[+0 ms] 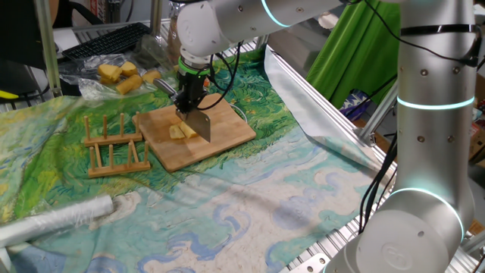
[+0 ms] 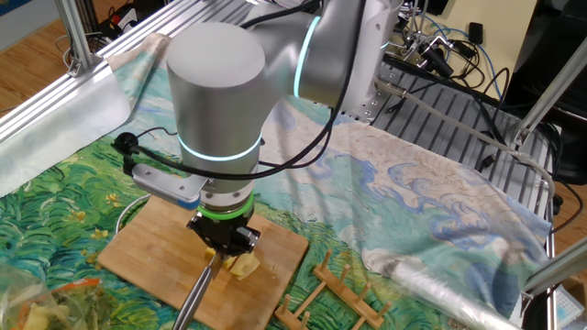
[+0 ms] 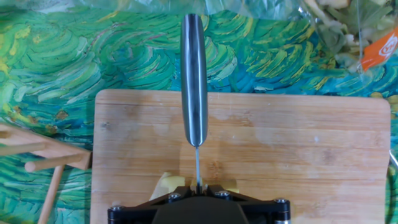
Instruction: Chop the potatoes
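Now hand [image 1: 191,106] grips knife [image 1: 199,125] (blade on potatoes [image 1: 182,131]).

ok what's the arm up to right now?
The gripper is shut on a knife, pointing straight down over the wooden cutting board. The blade sits in the pale potato pieces near the board's middle. A wooden rack stands beside the board, and more potato chunks wait further back.
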